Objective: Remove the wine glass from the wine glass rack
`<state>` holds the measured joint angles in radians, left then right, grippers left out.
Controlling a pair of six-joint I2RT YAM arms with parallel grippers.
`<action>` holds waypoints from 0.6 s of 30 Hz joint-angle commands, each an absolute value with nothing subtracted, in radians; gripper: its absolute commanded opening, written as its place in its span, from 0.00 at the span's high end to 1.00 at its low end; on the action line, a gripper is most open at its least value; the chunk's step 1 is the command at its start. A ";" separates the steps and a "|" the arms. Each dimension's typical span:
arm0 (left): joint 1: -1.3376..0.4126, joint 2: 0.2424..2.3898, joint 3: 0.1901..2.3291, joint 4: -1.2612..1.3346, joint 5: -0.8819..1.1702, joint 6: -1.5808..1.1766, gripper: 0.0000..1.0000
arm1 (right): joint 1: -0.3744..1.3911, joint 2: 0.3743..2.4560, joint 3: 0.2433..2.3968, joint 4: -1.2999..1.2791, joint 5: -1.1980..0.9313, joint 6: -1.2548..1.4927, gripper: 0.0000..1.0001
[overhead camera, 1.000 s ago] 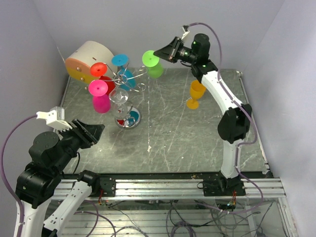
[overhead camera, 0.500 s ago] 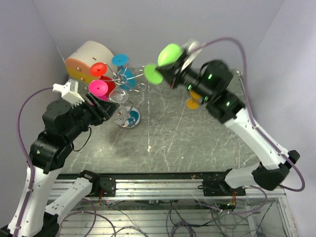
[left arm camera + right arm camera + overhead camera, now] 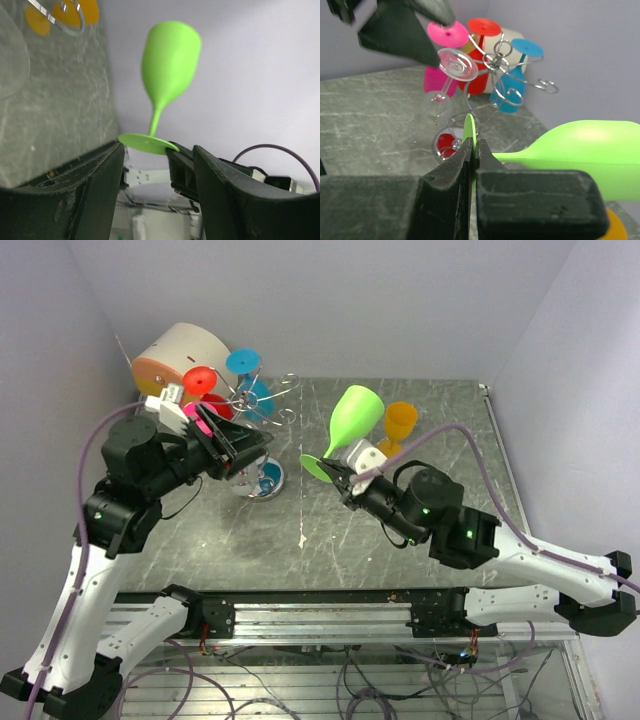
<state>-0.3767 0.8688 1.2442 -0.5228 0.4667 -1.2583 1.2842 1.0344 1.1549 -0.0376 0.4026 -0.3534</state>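
Right wrist: right fingers (image 3: 450, 192) tight on foot of green wine glass (image 3: 580, 142); left fingers (image 3: 90, 190) apart beside rack (image 3: 495, 60).

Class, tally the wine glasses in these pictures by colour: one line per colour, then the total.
green wine glass: 1
orange wine glass: 1
pink wine glass: 1
red wine glass: 1
blue wine glass: 1
clear wine glass: 1
Total: 6
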 commanded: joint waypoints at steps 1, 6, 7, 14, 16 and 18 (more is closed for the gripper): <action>-0.380 0.873 1.214 -0.482 0.594 -1.379 0.32 | 1.359 1.032 1.100 0.104 0.563 -0.498 1.00; -0.380 0.865 1.253 -0.523 0.598 -1.363 0.32 | 1.437 1.079 1.047 0.255 0.658 -0.640 1.00; -0.380 0.862 1.254 -0.534 0.596 -1.360 0.31 | 1.452 1.085 1.032 0.296 0.670 -0.674 1.00; -0.380 0.830 1.218 -0.553 0.612 -1.370 0.32 | 1.521 1.129 0.966 0.482 0.717 -0.845 1.00; -0.380 0.823 1.209 -0.559 0.613 -1.371 0.32 | 1.533 1.139 0.961 0.513 0.718 -0.880 1.00; -0.380 0.817 1.205 -0.561 0.618 -1.373 0.32 | 1.542 1.146 0.960 0.539 0.714 -0.902 1.00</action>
